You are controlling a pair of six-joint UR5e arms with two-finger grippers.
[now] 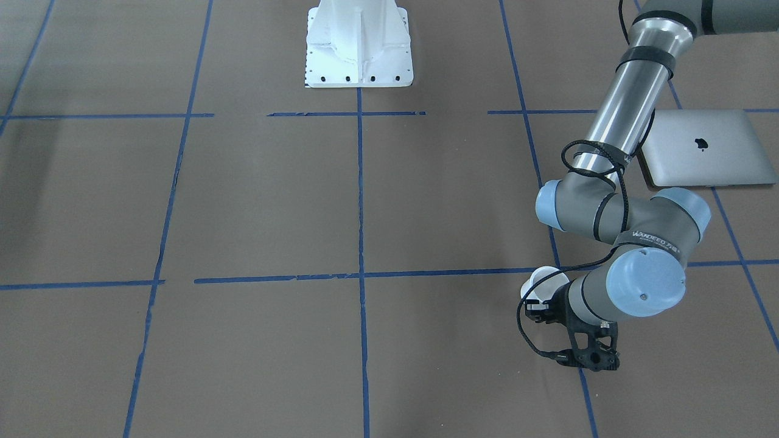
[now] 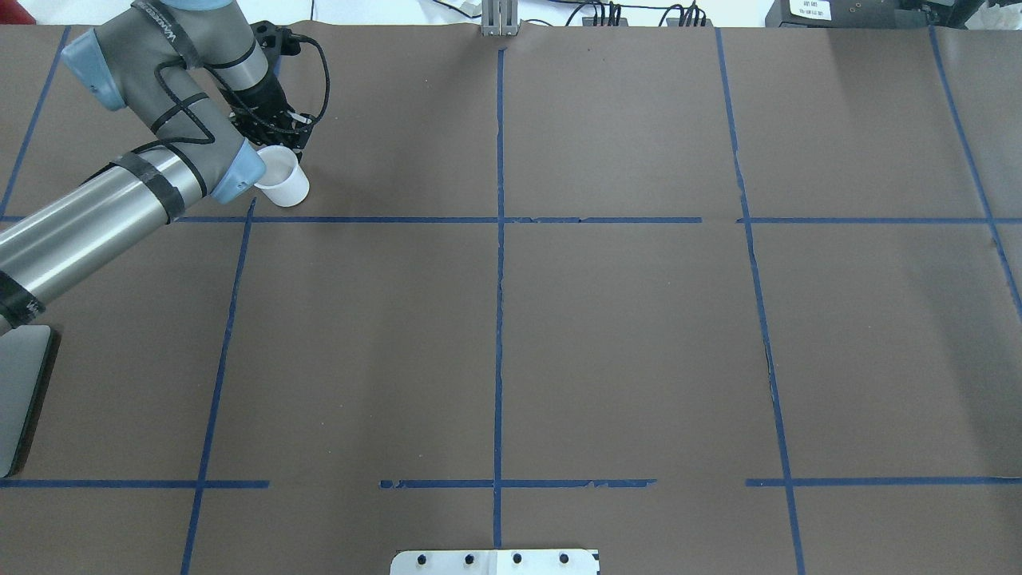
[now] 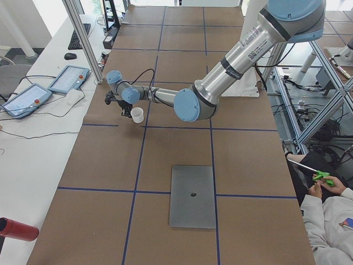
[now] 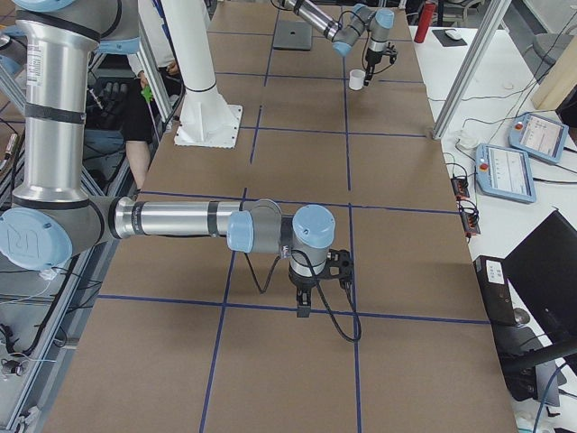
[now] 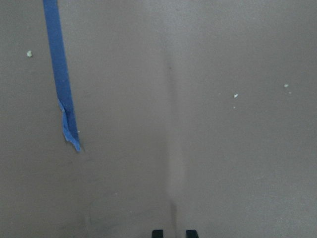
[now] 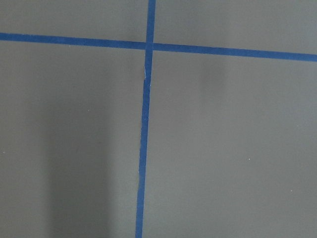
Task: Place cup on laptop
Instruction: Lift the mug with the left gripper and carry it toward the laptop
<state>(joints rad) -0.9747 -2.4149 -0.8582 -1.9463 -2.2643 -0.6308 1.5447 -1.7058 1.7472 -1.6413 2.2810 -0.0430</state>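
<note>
The cup [image 2: 284, 188] looks to be standing upright on the brown table [image 2: 623, 335], mouth up, out towards the far edge on the robot's left. The left gripper [image 5: 174, 234] hangs at its rim, pointing down, and its own camera sees no cup at all. Its fingertips [image 5: 157, 233] sit close together with only a slim gap and the cup's wall between them. I'd say the cup is gripped, and they would have to spread to let go of its wall. The laptop [image 1: 706, 149] lies shut and flat, well apart from the cup and nearer the robot, its broad lid free as a landing spot. The right gripper [image 4: 302, 311] points down far off, out of the way. Whether its fingers are open I cannot tell.
</note>
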